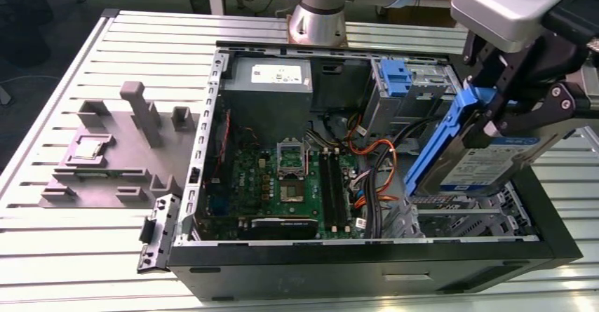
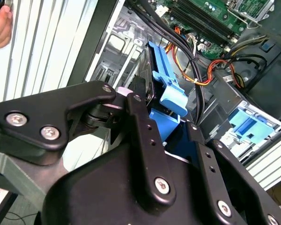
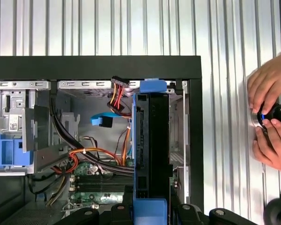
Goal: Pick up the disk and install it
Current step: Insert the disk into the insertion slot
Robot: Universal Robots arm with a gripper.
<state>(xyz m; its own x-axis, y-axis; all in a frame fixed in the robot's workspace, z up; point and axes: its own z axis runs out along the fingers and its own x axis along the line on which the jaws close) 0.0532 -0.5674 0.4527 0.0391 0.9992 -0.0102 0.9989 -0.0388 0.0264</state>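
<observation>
Over the open computer case, exterior view: the gripper is clamped on the disk, fingers drawn in against its sides. It holds the disk steeply tilted, with the blue rail toward the exterior view's left. The disk hangs above the metal drive cage at the case's corner on the exterior view's right, and it appears not yet seated. Orange and black cables lie just beside the cage, between it and the motherboard.

Second wrist view: the black fingers flank the blue rail. The cables run close past the disk's far end, and the cage lies beyond.

First wrist view: the disk, seen edge-on, stands near the case's side wall. Red and yellow wires sit at its far end. A person's hands rest on a black knob on the slatted table, apart from the case.

Hazards, as judged:
- **Snagging:** the loose cables so near the cage could catch the rail or be pinched under the drive.
- **Jamming:** the tilt could make a rail meet the cage edge skewed and jam.
- **Slipping:** a push against such a jam could shift the disk in the grip.
</observation>
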